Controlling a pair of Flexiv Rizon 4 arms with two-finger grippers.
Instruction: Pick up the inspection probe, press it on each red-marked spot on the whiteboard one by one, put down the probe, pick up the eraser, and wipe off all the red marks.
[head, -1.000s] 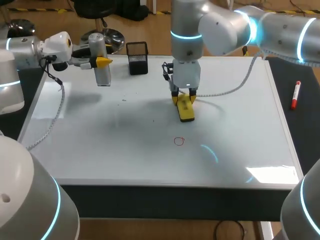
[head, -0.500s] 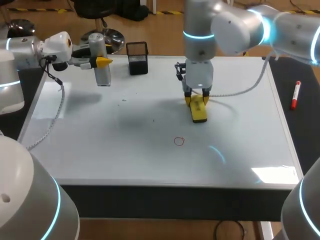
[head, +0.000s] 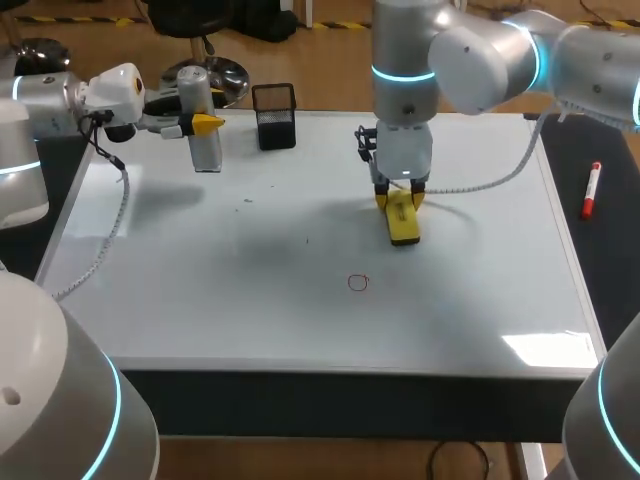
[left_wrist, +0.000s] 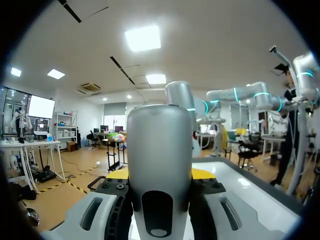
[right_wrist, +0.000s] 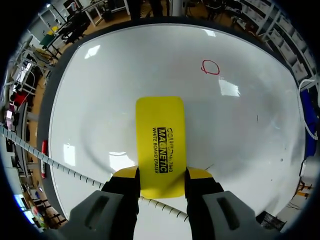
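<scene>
My right gripper (head: 399, 197) is shut on one end of the yellow eraser (head: 403, 220), low on the whiteboard (head: 250, 300) right of its middle. In the right wrist view the eraser (right_wrist: 161, 140) sticks out ahead of the gripper (right_wrist: 161, 174), and one red circle mark (right_wrist: 210, 67) lies further ahead and to one side. The same red mark (head: 358, 283) is nearer the front edge than the eraser. My left gripper (head: 203, 124) is up at the board's far left corner, shut on the upright silver probe (head: 205, 130). The probe (left_wrist: 159, 150) fills the gap between the left fingers.
A black mesh pen holder (head: 274, 116) stands at the board's far edge, right of the probe. A red marker (head: 592, 190) lies on the dark surface beyond the board's right edge. A grey cable (head: 480, 175) trails from the right wrist over the board.
My right arm has slid the eraser to the right across the board. The left arm and the probe have kept still.
</scene>
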